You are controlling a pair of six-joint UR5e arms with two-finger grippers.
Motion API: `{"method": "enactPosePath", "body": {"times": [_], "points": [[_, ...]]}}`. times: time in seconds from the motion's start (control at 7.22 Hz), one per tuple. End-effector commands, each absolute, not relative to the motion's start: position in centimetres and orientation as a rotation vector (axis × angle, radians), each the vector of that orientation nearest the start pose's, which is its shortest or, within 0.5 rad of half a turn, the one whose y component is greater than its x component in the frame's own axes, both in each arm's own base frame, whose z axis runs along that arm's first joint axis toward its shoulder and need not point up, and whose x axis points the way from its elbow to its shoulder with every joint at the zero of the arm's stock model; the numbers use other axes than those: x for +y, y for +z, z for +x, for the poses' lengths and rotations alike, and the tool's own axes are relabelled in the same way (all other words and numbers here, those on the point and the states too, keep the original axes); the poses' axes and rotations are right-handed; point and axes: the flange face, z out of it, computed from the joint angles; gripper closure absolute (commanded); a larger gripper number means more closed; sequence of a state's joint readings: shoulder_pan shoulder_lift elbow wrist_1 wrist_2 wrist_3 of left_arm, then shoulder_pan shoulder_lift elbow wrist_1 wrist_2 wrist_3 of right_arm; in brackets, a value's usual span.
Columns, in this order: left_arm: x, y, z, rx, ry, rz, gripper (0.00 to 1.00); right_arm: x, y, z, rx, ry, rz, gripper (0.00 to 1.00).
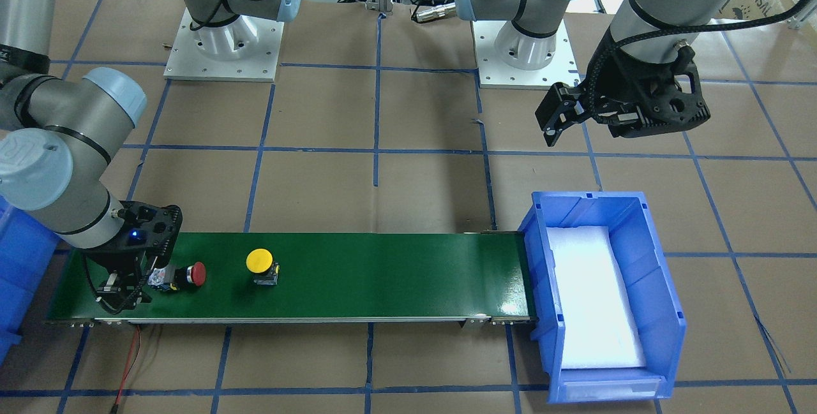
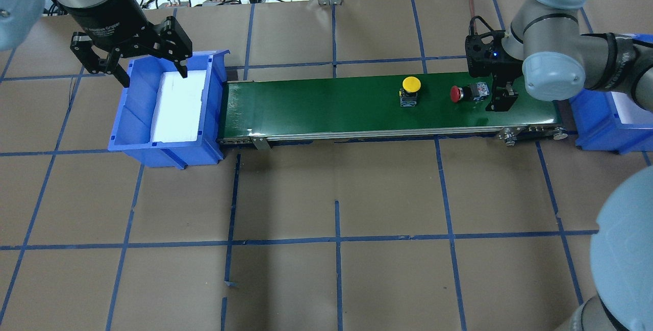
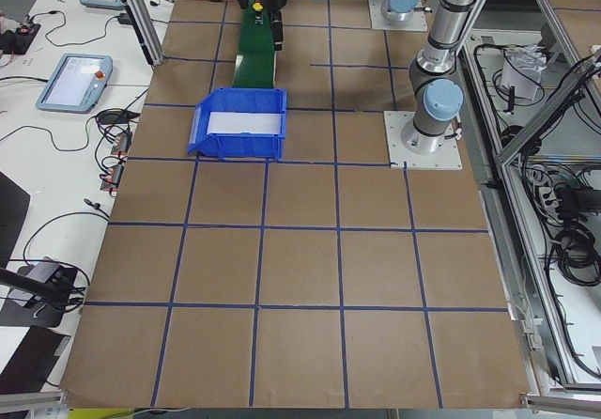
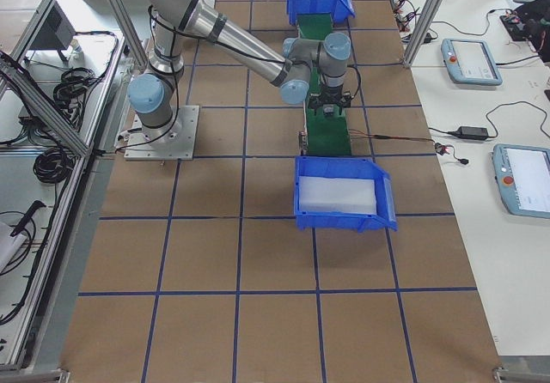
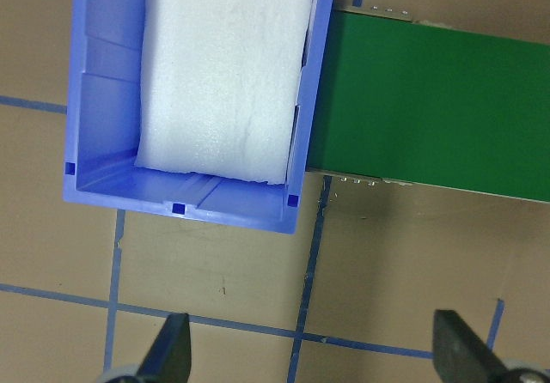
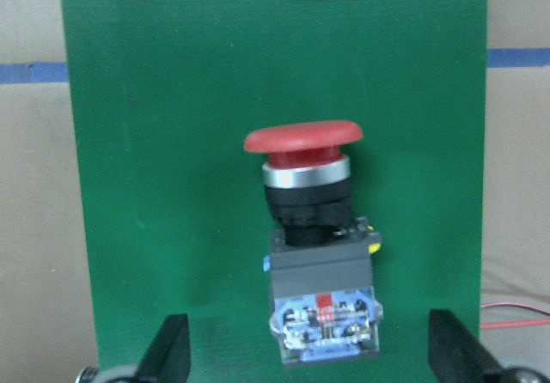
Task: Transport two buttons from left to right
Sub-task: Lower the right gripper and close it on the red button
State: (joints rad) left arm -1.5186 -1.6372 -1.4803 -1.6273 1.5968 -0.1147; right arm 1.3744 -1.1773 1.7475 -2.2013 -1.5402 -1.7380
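Red-capped button (image 2: pixel 466 93) lies on its side near the right end of the green conveyor belt (image 2: pixel 316 106). Its body sits between the wide-apart fingers of the right claw (image 2: pixel 501 100), untouched. Yellow-capped button (image 2: pixel 410 89) stands upright nearer the belt's middle. Left claw (image 2: pixel 153 73) hangs spread and empty by the blue bin (image 2: pixel 168 153) at the belt's left end.

**Open end effectors, one high, one low**

The left end effector (image 2: pixel 153 77) hangs raised on its arm, fingers spread wide and pointing down. The right arm reaches out with its wrist bent, the right end effector (image 2: pixel 500 101) low, jaws wide apart.
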Motion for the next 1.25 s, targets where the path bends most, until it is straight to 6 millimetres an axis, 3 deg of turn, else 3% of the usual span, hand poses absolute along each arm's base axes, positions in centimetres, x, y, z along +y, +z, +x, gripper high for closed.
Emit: {"method": "enactPosePath", "body": {"times": [0.0, 0.14, 0.55, 0.69, 0.83, 0.97, 1.11], "points": [[-52.4, 49.2, -10.4, 3.104, 0.051, -0.255, 0.00, -61.3, 24.8, 1.7, 2.272, -0.090, -2.208, 0.04], [-52.3, 49.4, -10.4, 3.104, 0.047, -0.255, 0.00, -61.3, 24.8, 1.6, 2.270, -0.090, -2.210, 0.07], [-52.3, 49.3, -10.4, 3.104, 0.049, -0.255, 0.00, -61.6, 25.2, 1.4, 2.269, -0.095, -2.227, 0.74], [-52.3, 49.3, -10.3, 3.102, 0.049, -0.254, 0.00, -61.7, 25.5, 1.2, 2.276, -0.097, -2.230, 0.91], [-52.2, 49.4, -10.3, 3.102, 0.046, -0.255, 0.00, -61.9, 26.5, 1.0, 2.291, -0.117, -2.235, 0.94], [-52.2, 49.4, -10.3, 3.101, 0.051, -0.254, 0.00, -63.3, 29.3, 0.2, 2.327, -0.165, -2.258, 0.94], [-52.3, 49.4, -10.3, 3.102, 0.046, -0.255, 0.00, -65.0, 32.7, -2.8, 2.400, -0.209, -2.256, 0.94]]}}
